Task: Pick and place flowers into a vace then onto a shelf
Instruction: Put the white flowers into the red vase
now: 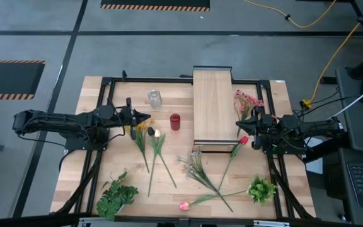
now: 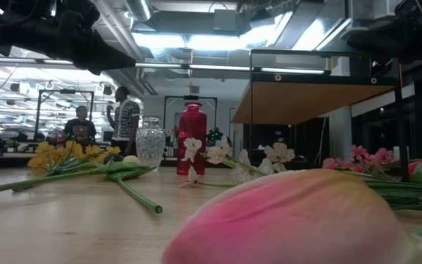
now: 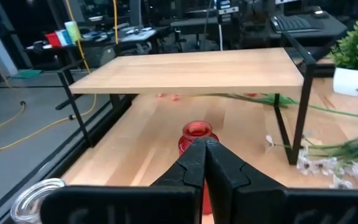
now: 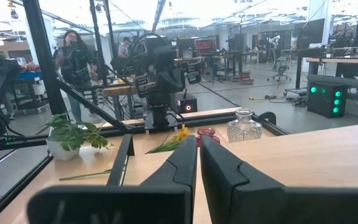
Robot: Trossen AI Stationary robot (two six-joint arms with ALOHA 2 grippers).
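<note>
The flowers lie loose on the tabletop: yellow daisies point(image 1: 140, 135), a red rose point(image 1: 242, 140), white sprigs point(image 1: 195, 165), a pink tulip point(image 1: 184, 205) near the front edge, and pink blossoms point(image 1: 247, 101) beside the shelf. The clear glass vace point(image 1: 154, 98) stands upright at the far left of the shelf point(image 1: 213, 104), a raised wood plank on a dark frame. My left gripper point(image 1: 147, 118) is shut and points level toward the red cylinder, above the daisies. My right gripper point(image 1: 239, 125) is shut at the shelf's right side, holding nothing.
A small red cylinder point(image 1: 175, 121) stands between the vace and the shelf, just ahead of my left fingers point(image 3: 194, 163). Bushy green bunches sit at the near left point(image 1: 116, 195) and near right point(image 1: 261, 189). People stand in the room beyond the table point(image 2: 127, 117).
</note>
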